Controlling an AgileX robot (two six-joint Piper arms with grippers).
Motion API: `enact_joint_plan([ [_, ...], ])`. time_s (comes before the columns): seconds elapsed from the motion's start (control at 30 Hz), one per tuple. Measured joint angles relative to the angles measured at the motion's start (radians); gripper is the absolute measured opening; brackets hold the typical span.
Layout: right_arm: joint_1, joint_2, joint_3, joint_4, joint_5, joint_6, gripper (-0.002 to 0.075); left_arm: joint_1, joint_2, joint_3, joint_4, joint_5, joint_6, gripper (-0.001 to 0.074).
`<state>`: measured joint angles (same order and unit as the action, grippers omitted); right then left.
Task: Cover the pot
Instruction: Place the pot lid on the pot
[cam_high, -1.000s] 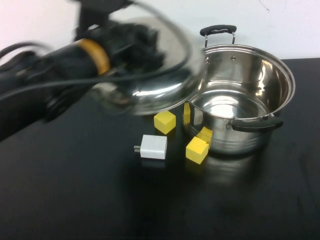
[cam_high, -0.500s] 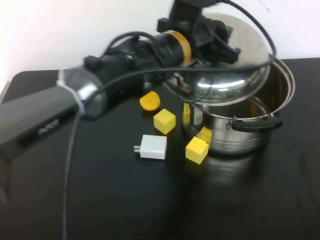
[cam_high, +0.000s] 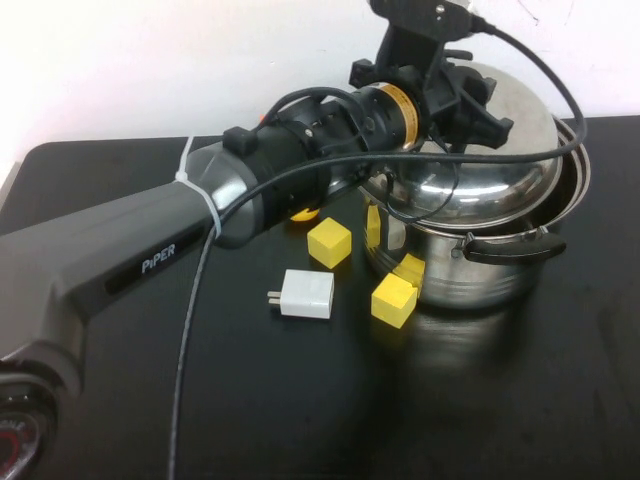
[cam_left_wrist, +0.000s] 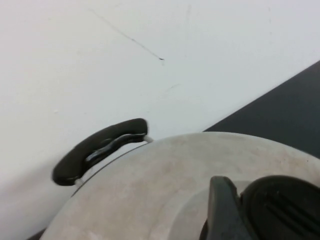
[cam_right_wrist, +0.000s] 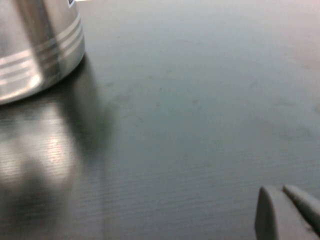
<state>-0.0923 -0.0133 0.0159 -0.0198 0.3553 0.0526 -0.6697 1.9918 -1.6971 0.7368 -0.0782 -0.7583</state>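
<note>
Pot: the large shiny stainless-steel pot (cam_high: 470, 265) with black side handles stands on the black desk (cam_high: 300, 400), right of centre and close to the white wall.
Lid: a domed steel lid (cam_high: 480, 165) sits tilted over the pot's mouth, its right edge dipping inside the rim; the pot's far handle (cam_left_wrist: 100, 150) shows just beyond the lid's edge in the left wrist view.
Left gripper: the left gripper (cam_high: 455, 85) is on top of the lid, its fingers closed around the lid's black knob (cam_left_wrist: 280, 210).
Right gripper: the right gripper (cam_right_wrist: 287, 212) hangs low over bare desk near the pot's base, its fingers pressed together, holding nothing.
Blocks: two yellow cubes (cam_high: 329, 243) (cam_high: 394, 299) lie just left of the pot's front.
Charger: a white plug adapter (cam_high: 305, 294) lies in front of the rear cube and left of the front one.
</note>
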Motion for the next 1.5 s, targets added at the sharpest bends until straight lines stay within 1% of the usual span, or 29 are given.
enact_joint_plan([
  [0.17, 0.000, 0.000, 0.000, 0.000, 0.000, 0.000, -0.0002, -0.011, 0.000, -0.001, 0.008, -0.002, 0.000, 0.0324],
  [0.4, 0.000, 0.000, 0.000, 0.000, 0.000, 0.000, -0.0002, -0.012, 0.001, -0.002, 0.016, -0.083, 0.000, 0.0324],
  [1.03, 0.000, 0.000, 0.000, 0.000, 0.000, 0.000, -0.0002, -0.012, 0.019, -0.004, 0.018, -0.026, -0.077, 0.0324],
  [1.2, 0.000, 0.000, 0.000, 0.000, 0.000, 0.000, -0.0002, -0.012, 0.037, -0.010, 0.018, -0.029, -0.109, 0.0324],
  [1.5, 0.000, 0.000, 0.000, 0.000, 0.000, 0.022, -0.0002, -0.011, 0.041, -0.012, 0.018, -0.043, -0.111, 0.0324],
])
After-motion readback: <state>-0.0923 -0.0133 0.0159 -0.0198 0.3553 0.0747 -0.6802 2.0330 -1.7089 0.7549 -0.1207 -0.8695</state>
